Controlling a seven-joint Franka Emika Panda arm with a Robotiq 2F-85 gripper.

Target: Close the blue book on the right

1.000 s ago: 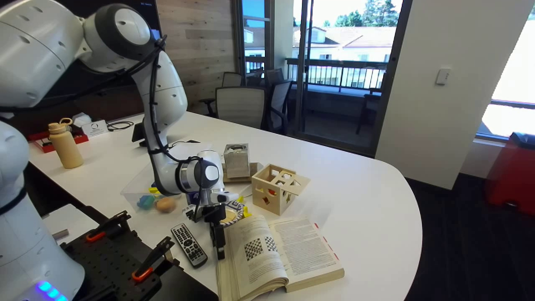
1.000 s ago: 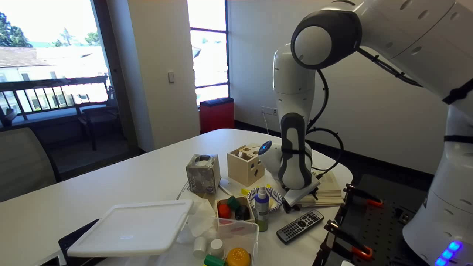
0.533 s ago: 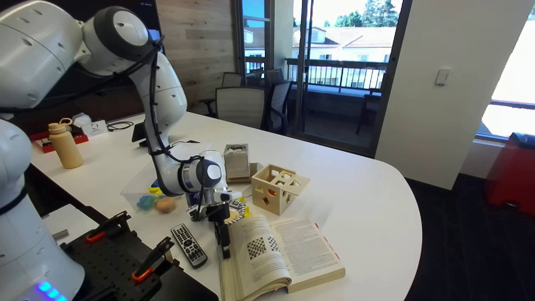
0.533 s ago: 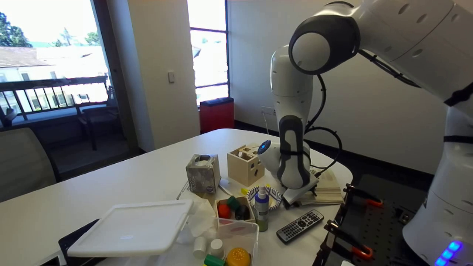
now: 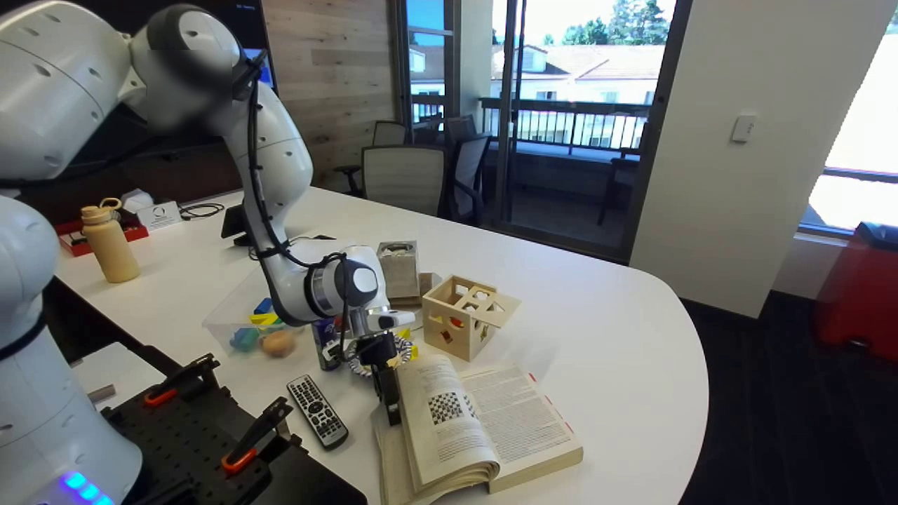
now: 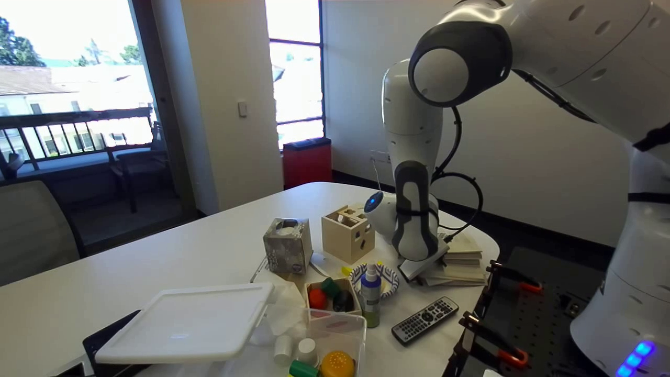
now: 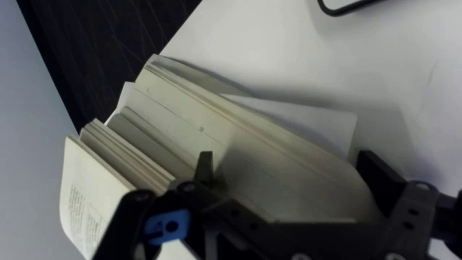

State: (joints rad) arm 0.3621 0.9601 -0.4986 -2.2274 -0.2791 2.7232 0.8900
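The book (image 5: 523,414) lies open on the white table, cream pages up, with chessboard figures on its left-hand page. It also shows in the wrist view (image 7: 169,97) and, partly behind the arm, in an exterior view (image 6: 463,256). Its blue cover is hidden. My gripper (image 5: 391,414) is low at the left side of the book. Some left-hand pages stand raised and tilted right of the finger; lower leaves lie flat beneath. In the wrist view the gripper (image 7: 285,155) is open, its fingers wide apart with page surface between them, not clamped.
A black remote control (image 5: 317,412) lies left of the book. A wooden shape box (image 5: 456,330), tissue box (image 5: 398,270), patterned bowl (image 6: 384,277) and spray bottle (image 6: 370,298) stand near the arm. A clear bin (image 6: 340,324) and a white lid (image 6: 188,322) lie further off.
My gripper has moved right, against the book's left side. The left-hand pages have lifted and tilted rightward, showing lower leaves under them. The book has shifted slightly right.
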